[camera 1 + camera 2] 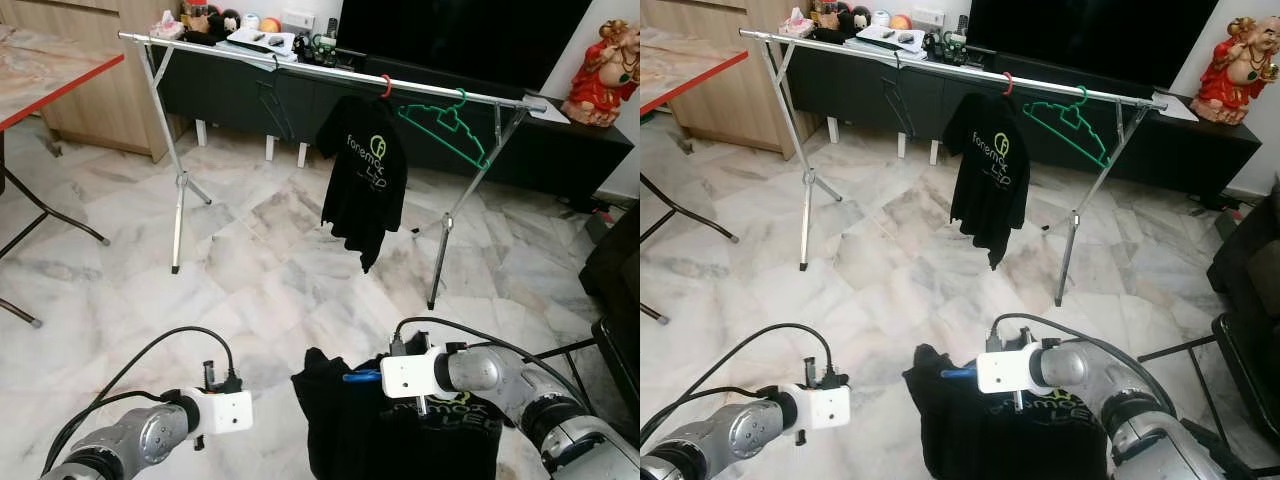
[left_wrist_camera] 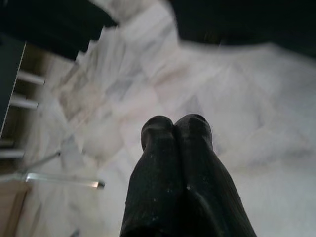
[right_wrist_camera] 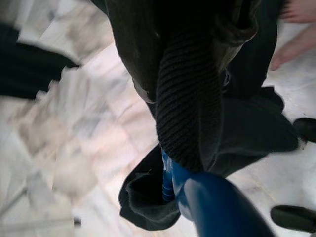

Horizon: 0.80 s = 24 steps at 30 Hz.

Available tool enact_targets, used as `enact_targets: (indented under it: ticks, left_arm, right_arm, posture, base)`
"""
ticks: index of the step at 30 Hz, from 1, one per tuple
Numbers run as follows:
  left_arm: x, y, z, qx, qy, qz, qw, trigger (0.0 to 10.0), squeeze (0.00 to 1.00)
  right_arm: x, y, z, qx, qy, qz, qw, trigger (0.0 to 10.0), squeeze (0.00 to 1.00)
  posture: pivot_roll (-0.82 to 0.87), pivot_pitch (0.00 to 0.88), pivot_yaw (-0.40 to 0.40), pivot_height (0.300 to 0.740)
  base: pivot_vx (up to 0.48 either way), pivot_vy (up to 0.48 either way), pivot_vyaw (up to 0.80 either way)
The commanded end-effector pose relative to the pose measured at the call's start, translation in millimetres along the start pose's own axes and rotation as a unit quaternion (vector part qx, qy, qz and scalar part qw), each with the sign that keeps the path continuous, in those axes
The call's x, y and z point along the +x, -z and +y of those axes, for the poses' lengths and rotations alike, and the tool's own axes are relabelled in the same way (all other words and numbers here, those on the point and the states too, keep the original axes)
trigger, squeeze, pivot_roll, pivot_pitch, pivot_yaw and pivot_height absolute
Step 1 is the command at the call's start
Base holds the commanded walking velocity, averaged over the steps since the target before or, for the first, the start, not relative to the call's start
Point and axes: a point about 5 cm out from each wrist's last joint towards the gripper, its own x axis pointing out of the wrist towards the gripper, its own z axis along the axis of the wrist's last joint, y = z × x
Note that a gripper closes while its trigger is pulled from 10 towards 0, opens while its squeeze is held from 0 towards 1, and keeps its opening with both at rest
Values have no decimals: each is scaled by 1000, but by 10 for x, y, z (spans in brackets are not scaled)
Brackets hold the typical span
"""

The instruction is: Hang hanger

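A long silver clothes rack (image 1: 330,72) stands across the room ahead. On it hang a black T-shirt (image 1: 362,175) on a red hanger (image 1: 385,88), an empty green hanger (image 1: 445,125) and a dark hanger (image 1: 275,100). Low and close to me, my right gripper (image 3: 190,148) is shut on a blue hanger (image 1: 360,377) that carries another black T-shirt (image 1: 400,435). The cloth drapes over the fingers and hides much of the hanger. My left gripper (image 2: 175,123) hovers low at the left, fingers pressed together with nothing between them.
A red-edged folding table (image 1: 60,85) stands at the left. Behind the rack is a dark TV cabinet (image 1: 560,150) bearing a statue (image 1: 605,70). A black chair (image 1: 615,290) sits at the right. A person's bare feet (image 3: 296,29) show near the shirt. Marble floor lies between me and the rack.
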Motion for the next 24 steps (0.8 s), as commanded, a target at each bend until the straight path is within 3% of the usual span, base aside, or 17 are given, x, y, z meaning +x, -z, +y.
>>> enact_targets:
  ticks: [1,3,8,9,10,11,18,21,24]
  left_arm:
    - [15,-54,-30,-8,7,-18,1000,10000,0]
    - [35,-118,-36,-14,26,-39,999,10000,0]
    - [23,-120,-26,-53,36,-47,997,10000,0]
    - [25,-122,-13,-64,33,-48,996,10000,588]
    - [28,-122,4,-76,28,-48,996,10000,588]
    - [32,-121,19,-85,24,-48,995,10000,1000]
    - [19,-60,106,-120,-12,-30,992,10000,1000]
    - [0,-35,180,-164,-43,-32,985,10000,1000]
    - [-11,-24,175,-168,-42,-32,984,10000,1000]
  right_arm:
    - [-59,-18,-90,-31,9,-5,999,10000,0]
    - [-55,-82,-107,-62,10,-23,998,10000,0]
    - [-98,-163,-237,-67,30,-49,996,10000,0]
    - [-105,-173,-254,-70,32,-52,996,10000,0]
    - [-115,-183,-275,-71,35,-55,995,10000,0]
    - [-125,-193,-294,-71,37,-59,995,10000,0]
    - [-169,-238,-367,-80,48,-76,993,10000,0]
    - [-170,-250,-365,-88,46,-80,992,10000,0]
    - [-170,-251,-360,-90,44,-81,992,10000,0]
  posture:
    - [3,87,-177,740]
    - [6,84,-180,740]
    - [2,82,-181,740]
    - [2,82,-181,740]
    - [1,81,-181,740]
    - [1,80,-182,740]
    - [-4,77,-180,740]
    - [-6,68,-179,740]
    - [0,63,-177,740]
  base:
    - [0,0,0]
    - [0,0,0]
    - [0,0,0]
    - [0,0,0]
    - [0,0,0]
    - [0,0,0]
    - [0,0,0]
    - [0,0,0]
    - [0,0,0]
